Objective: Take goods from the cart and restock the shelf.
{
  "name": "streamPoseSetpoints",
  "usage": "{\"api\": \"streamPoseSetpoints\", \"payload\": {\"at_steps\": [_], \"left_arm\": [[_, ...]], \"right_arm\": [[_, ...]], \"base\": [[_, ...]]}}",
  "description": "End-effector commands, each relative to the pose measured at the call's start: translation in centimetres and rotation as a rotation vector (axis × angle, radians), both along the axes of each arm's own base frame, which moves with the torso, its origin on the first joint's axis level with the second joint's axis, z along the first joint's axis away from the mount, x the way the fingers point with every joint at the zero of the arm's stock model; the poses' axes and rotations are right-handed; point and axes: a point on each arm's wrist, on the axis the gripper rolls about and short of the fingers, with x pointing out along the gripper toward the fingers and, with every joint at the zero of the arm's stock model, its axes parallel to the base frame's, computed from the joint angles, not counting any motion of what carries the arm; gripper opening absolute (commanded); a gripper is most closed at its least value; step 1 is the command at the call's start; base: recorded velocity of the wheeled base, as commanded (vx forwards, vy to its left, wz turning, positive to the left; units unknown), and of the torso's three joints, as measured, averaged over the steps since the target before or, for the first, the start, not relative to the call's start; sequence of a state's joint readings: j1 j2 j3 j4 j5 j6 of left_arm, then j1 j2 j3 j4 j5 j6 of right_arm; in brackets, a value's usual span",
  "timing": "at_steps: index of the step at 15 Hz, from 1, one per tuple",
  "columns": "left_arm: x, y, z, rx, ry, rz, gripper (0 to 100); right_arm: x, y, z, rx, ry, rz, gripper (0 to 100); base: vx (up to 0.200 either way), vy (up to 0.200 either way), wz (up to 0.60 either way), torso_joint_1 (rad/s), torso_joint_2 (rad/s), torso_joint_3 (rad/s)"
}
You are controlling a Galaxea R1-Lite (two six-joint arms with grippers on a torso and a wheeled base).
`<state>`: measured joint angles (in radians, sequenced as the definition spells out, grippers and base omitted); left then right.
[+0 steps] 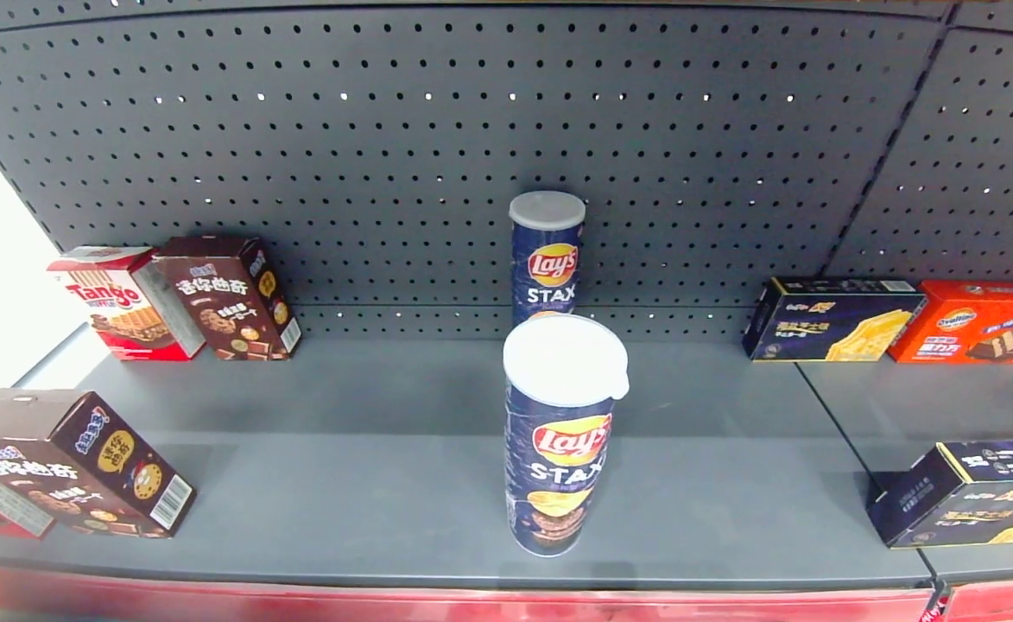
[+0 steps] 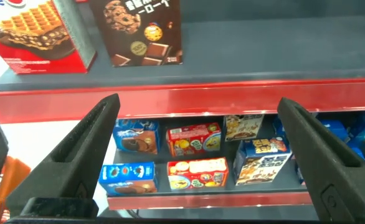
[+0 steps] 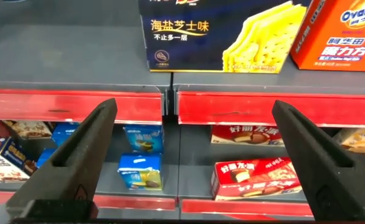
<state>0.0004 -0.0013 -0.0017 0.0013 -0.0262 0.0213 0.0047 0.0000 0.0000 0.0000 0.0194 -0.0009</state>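
Near the front edge of the grey shelf (image 1: 368, 449), at its middle, a dark blue chip can (image 1: 558, 449) stands upright with its white lid on. Straight behind the can, against the pegboard (image 1: 385, 130), stands a second chip can (image 1: 546, 259), apart from it. Left of the can and farther back sit a red wafer box (image 1: 122, 302) and a brown cookie box (image 1: 230, 298), touching; left and level with it, another brown box (image 1: 74, 462). Right of the can lie a navy cracker box (image 1: 834, 318), an orange box (image 1: 977, 321) and a nearer navy box (image 1: 972, 492). Left gripper (image 2: 198, 102) is spread wide and empty, facing the red shelf lip (image 2: 232, 99) left of the can; right gripper (image 3: 195, 104) is likewise spread and empty, right of the can
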Motion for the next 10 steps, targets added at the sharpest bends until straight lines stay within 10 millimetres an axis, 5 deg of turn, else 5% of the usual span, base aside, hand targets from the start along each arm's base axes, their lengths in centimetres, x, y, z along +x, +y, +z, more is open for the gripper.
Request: {"api": "streamPoseSetpoints", "payload": {"at_steps": [1, 10], "left_arm": [[0.01, 0.00, 0.00, 0.000, 0.002, 0.000, 100], [0.01, 0.00, 0.00, 0.002, 0.002, -0.002, 100]], "right_arm": [[0.00, 0.00, 0.00, -0.001, 0.000, -0.001, 100], [0.00, 0.00, 0.00, 0.001, 0.000, -0.001, 100]], "base": [[0.000, 0.000, 0.00, 0.000, 0.00, 0.000], [-0.022, 0.000, 0.00, 0.000, 0.00, 0.000]]}}
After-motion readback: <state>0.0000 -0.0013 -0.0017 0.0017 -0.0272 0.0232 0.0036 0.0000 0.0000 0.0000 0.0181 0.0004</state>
